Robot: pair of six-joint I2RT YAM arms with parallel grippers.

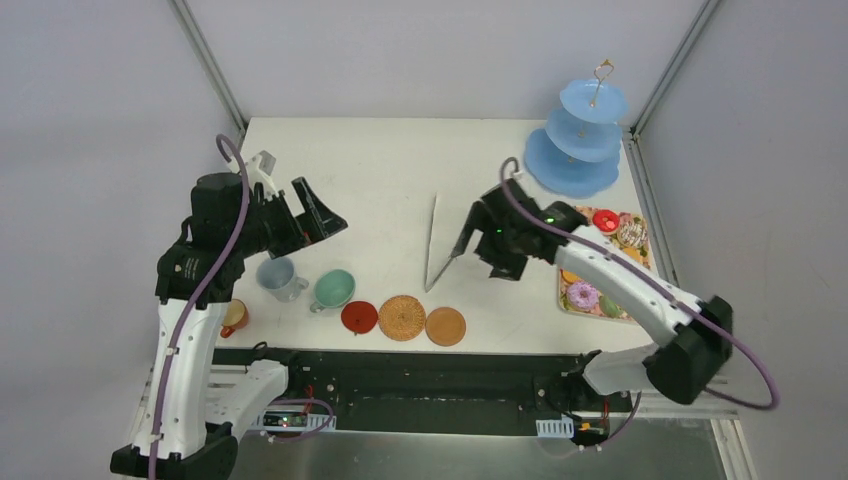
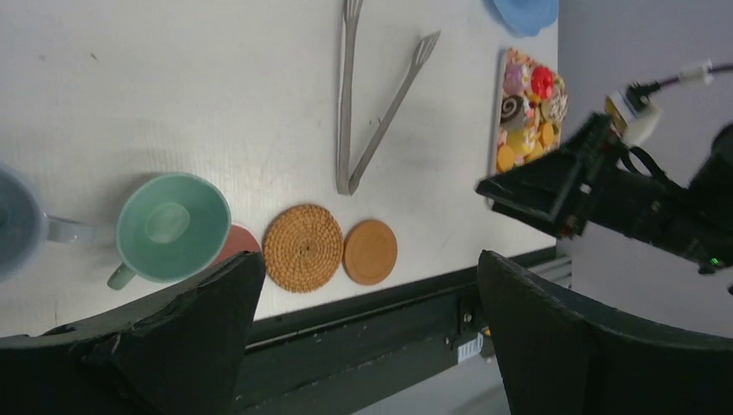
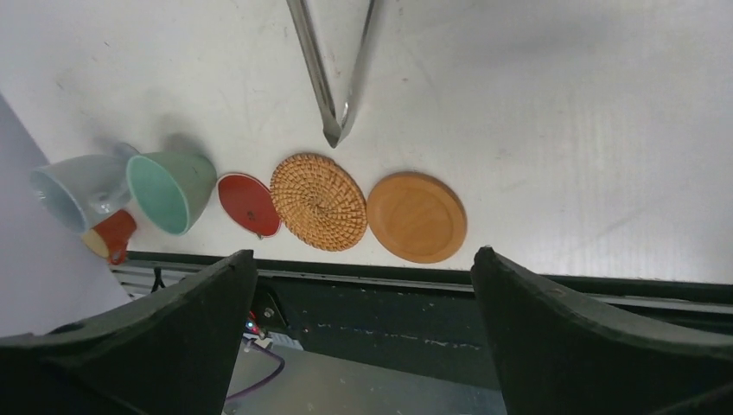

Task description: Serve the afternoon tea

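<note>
Three cups stand near the front left: orange, grey-blue and mint green. Right of them lie a red coaster, a woven coaster and a wooden coaster in a row. Donuts and biscuits sit at the right. The light-blue stand is at the back right. My left gripper hovers open above the cups, nothing held. My right gripper hangs open over the table's middle, empty. The wrist views show the mint cup and woven coaster beyond wide-apart fingers.
Long metal tongs lie in the middle of the table, just left of my right gripper. The sweets rest on a floral tray near the right edge. The coasters lie close to the table's front edge.
</note>
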